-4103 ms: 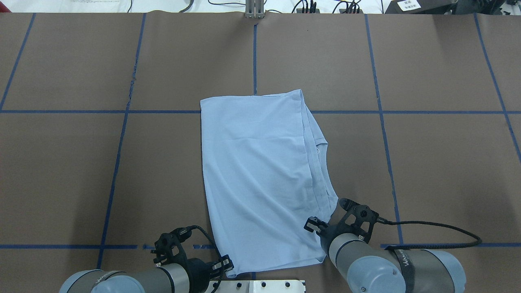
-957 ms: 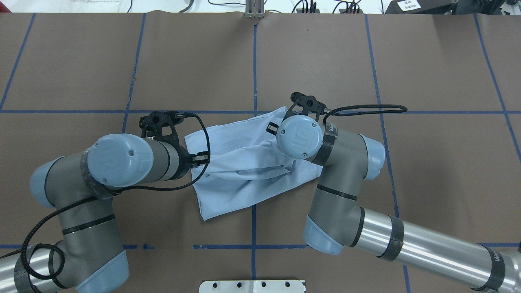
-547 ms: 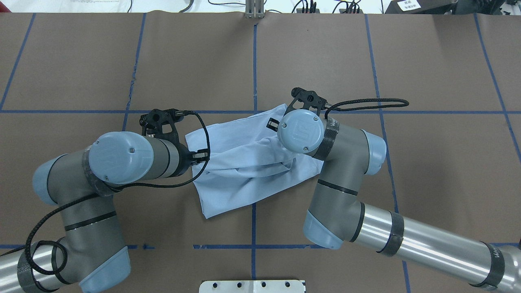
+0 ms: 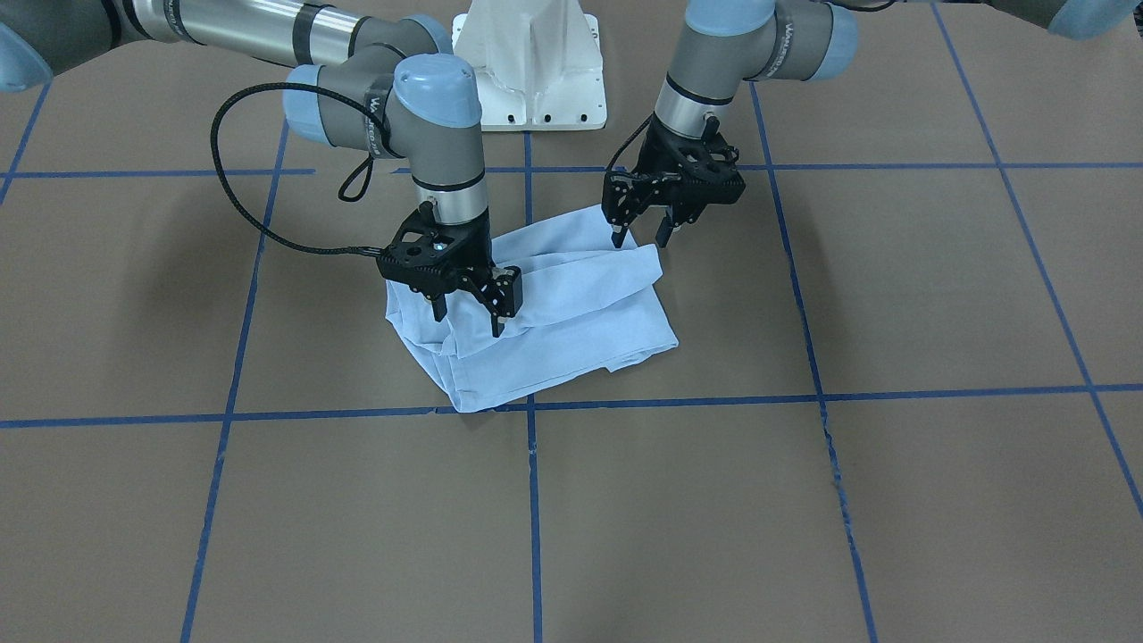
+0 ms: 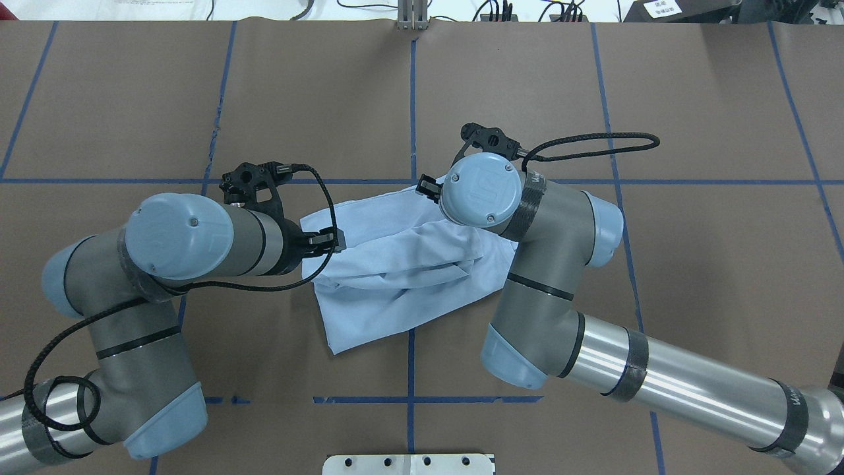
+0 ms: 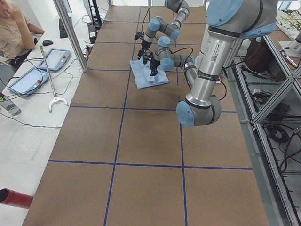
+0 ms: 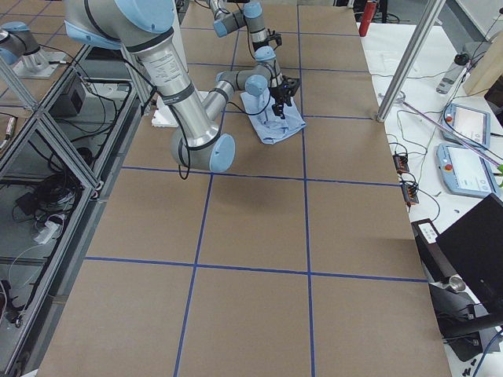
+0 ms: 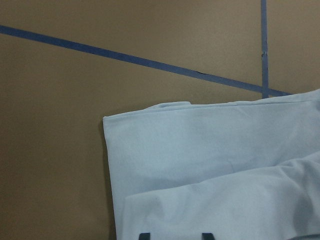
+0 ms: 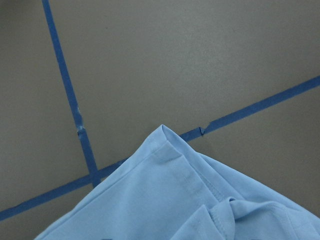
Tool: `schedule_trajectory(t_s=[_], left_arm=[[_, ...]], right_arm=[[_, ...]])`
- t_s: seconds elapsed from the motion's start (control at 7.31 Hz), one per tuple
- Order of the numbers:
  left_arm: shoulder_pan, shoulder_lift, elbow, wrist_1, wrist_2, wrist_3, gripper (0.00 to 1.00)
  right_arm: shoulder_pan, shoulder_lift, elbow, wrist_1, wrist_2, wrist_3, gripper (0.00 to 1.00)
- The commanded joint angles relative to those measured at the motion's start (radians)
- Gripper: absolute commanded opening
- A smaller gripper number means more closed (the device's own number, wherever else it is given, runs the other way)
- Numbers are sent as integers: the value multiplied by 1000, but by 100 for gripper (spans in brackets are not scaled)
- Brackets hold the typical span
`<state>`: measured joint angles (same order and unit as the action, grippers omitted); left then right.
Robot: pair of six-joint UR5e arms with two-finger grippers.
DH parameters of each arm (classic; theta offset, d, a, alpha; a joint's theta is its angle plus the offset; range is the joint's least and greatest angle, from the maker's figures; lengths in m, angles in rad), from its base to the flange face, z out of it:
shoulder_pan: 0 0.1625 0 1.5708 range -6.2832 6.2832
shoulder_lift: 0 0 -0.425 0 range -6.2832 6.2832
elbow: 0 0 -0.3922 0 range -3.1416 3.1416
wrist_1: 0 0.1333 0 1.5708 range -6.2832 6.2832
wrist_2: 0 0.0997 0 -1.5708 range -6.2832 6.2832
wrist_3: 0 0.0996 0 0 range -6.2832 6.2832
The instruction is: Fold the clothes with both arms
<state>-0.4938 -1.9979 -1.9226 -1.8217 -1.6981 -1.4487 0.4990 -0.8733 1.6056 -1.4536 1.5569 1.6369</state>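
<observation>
T-shirt [image 5: 395, 290] folded, rumpled; long axis sideways, skewed from tape lines [image 5: 412, 86].

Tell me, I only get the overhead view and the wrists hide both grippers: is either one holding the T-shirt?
Observer: No. Front-facing view: the right gripper is open, fingertips at the T-shirt, pinching nothing.
Operator: The left one?
Observer: The left gripper is open too, above the shirt's left edge.
Operator: Anyone nearby?
Observer: Yes, the left side view shows a person at the white bench beside the table.
</observation>
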Motion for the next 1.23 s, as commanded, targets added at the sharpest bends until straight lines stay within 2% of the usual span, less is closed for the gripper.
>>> schedule_trajectory(t_s=[0.0, 0.14, 0.41, 0.55, 0.68, 0.82, 1.09], left_arm=[[-12, 1, -1, -1, -14, 14, 100], [-12, 1, -1, -1, -14, 14, 100], [-12, 1, -4, -1, -15, 14, 100], [-12, 1, -6, -1, -14, 13, 100], [-12, 2, -6, -1, -15, 13, 100], [-12, 1, -6, -1, -15, 11, 100], [-12, 2, -7, -1, -15, 10, 100]], right_arm=[[-54, -15, 10, -4, -7, -6, 100], [-109, -25, 5, -2, -80, -6, 98], [-134, -30, 4, -4, -118, -6, 74], [-134, -29, 2, -4, -120, -6, 55], [-135, -29, -4, -4, -141, -6, 31], [-135, -27, -6, -2, -147, -6, 0], [-103, -18, -15, -2, -147, -46, 0]])
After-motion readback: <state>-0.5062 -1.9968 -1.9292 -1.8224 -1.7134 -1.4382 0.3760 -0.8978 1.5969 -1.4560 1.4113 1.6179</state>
